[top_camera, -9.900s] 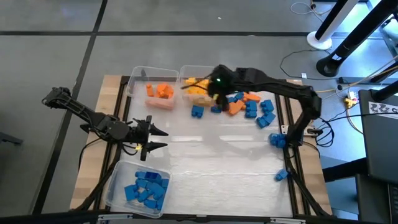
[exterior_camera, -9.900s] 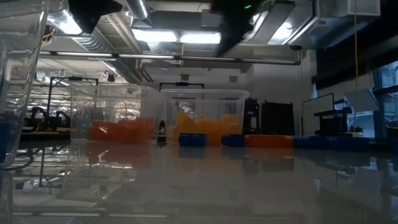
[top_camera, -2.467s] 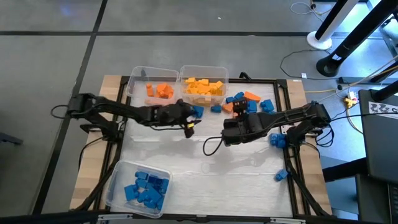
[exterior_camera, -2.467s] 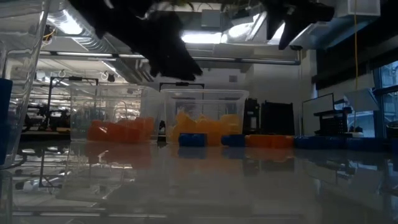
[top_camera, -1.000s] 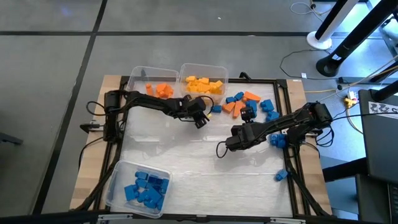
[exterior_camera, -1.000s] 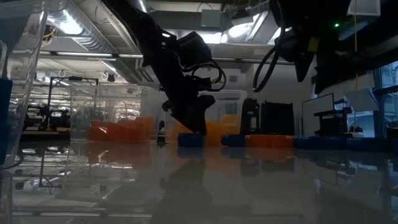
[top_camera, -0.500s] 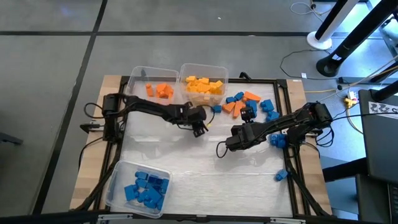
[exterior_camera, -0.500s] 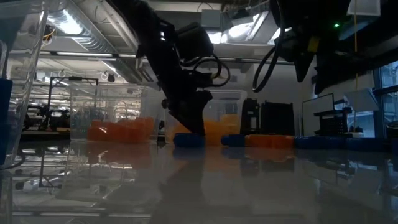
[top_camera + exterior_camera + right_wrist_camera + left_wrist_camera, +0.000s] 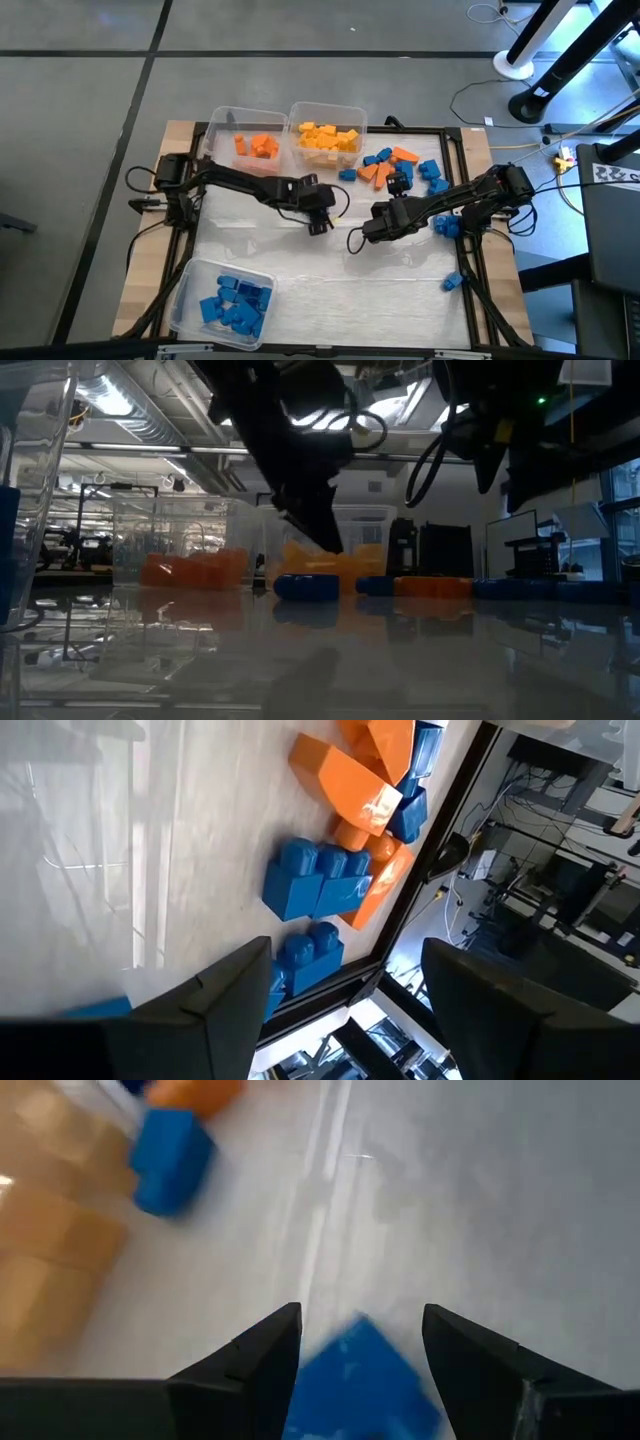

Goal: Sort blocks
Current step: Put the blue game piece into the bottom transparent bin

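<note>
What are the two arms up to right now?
Left gripper open above a blue block, mid-table. Right gripper open, empty, waiting beside it. Nothing in the way.

Middle and near side of the table (image 9: 400,300) open; far edge and near-left corner crowded.

Far edge blocked by two clear bins side by side, orange bin (image 9: 250,148) and yellow bin (image 9: 326,137), then a loose pile of blocks (image 9: 400,168) just right of them. Blue bin (image 9: 222,300) fills the near-left corner. Left arm (image 9: 240,182) stretches across from the left edge to mid-table, right arm (image 9: 450,202) comes in from the right; their grippers sit near each other (narrow gap between). Two stray blue blocks by the right rail (image 9: 447,226), (image 9: 453,282). Wide bare strip runs along the near side, right of the blue bin.
</note>
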{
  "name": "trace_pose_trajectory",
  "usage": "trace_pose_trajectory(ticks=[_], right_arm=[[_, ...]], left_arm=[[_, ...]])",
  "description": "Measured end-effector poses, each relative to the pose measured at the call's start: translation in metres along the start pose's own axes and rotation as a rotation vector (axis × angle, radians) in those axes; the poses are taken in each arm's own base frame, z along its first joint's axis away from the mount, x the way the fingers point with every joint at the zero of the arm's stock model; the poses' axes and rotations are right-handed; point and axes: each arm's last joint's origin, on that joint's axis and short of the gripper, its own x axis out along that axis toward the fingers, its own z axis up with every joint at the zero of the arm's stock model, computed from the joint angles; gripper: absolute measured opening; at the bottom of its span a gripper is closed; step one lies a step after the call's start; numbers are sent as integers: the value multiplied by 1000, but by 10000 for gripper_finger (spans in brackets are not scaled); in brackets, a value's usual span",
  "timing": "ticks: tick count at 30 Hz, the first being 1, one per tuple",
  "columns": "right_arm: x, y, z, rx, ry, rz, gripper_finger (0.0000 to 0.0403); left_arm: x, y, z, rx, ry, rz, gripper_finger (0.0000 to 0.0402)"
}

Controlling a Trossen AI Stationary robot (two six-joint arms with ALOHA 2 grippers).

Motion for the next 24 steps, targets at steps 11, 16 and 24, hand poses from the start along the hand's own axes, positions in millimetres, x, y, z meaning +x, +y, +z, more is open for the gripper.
trace_pose_trajectory(ticks=[11, 16, 24], right_arm=[[0, 1, 4, -4, -34, 35, 259], [0, 2, 6, 1, -44, 58, 259], [0, 2, 6, 5, -50, 59, 259]], left_arm=[[9, 27, -1, 197, 19, -127, 198], [12, 47, -3, 194, 27, -210, 198], [18, 70, -10, 159, 56, -306, 198]])
